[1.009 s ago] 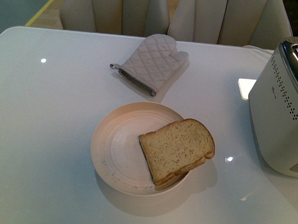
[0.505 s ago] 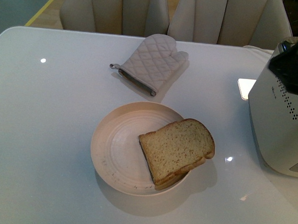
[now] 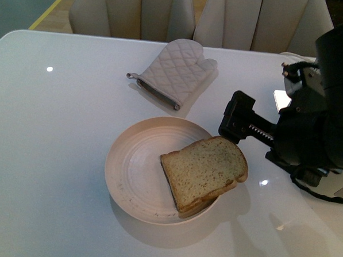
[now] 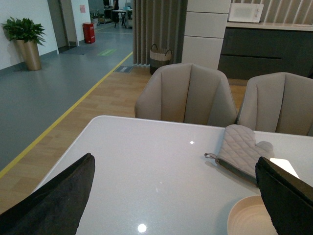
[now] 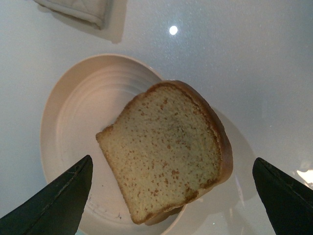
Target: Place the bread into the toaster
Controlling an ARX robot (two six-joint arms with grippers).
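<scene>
The black right end effector (image 5: 172,165) hangs open and empty over the tan bread slice (image 3: 204,171). The black left end effector (image 4: 175,159) is open and empty too.

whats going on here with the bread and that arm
The robot's right hand hovers open over the bread, with a finger showing on either side of it in the wrist view, and is not gripping it. The bread lies on a pale plate, overhanging its rim. The left hand is open and empty. An oven mitt lies beyond the plate.
</scene>
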